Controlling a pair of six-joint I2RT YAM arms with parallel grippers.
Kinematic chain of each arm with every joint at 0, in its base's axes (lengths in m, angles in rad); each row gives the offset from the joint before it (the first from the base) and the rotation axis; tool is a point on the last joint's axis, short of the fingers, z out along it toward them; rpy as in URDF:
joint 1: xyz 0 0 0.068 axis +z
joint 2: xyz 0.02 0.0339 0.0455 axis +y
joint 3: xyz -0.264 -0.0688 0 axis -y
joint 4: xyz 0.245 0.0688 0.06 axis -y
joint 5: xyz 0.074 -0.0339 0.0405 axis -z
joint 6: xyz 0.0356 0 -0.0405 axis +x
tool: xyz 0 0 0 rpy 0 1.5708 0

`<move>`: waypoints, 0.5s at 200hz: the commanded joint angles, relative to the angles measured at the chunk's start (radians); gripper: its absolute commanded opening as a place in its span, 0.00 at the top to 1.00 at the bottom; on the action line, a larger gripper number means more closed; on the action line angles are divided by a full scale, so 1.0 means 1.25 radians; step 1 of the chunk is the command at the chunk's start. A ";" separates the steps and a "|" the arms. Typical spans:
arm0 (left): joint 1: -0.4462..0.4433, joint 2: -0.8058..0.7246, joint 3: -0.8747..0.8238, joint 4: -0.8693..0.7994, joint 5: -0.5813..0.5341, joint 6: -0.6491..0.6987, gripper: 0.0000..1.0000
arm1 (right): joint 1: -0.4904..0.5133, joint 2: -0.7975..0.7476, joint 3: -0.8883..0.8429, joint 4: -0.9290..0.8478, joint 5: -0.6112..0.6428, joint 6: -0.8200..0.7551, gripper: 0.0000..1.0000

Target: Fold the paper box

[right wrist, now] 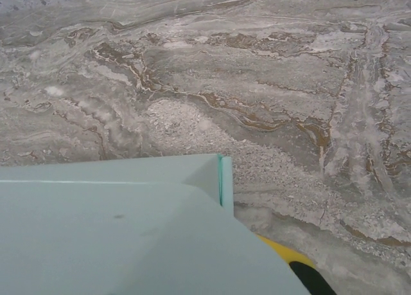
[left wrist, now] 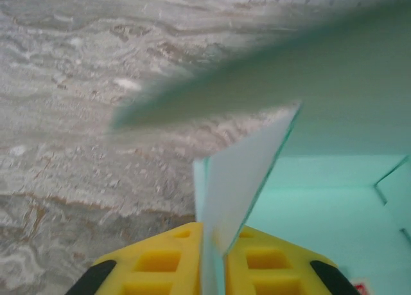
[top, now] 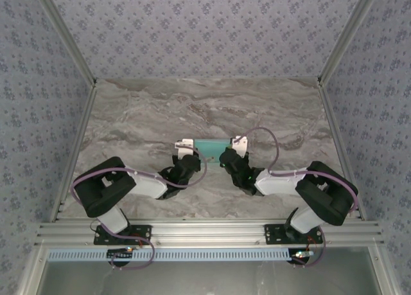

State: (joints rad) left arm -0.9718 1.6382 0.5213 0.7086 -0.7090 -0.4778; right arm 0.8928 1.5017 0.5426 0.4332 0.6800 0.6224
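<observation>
The paper box [top: 215, 145] sits at mid-tabletop, half-formed, spanning the gap between both arms so each end can be worked. The left tool [left wrist: 212, 250] has an upright flap between its yellow pads; whether they press it I cannot tell. The right tool [top: 232, 155] is closed, apparently pinching the box's right end to steady it. Beneath is the grey marbled tabletop [top: 160, 108], enclosed by blue patterned walls [top: 205, 25].
</observation>
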 commanded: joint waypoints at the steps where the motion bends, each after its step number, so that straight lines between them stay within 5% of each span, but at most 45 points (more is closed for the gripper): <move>1: -0.002 -0.024 -0.017 -0.073 -0.016 -0.012 0.83 | 0.002 -0.002 -0.017 -0.107 0.031 0.027 0.92; 100: -0.002 -0.200 -0.045 -0.158 0.042 -0.023 0.55 | 0.006 -0.007 0.010 -0.134 0.037 0.012 0.93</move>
State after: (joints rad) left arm -0.9710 1.4754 0.4747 0.5667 -0.6834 -0.5018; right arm 0.8955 1.4879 0.5499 0.3840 0.7109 0.6323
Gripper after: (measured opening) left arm 0.427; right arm 0.078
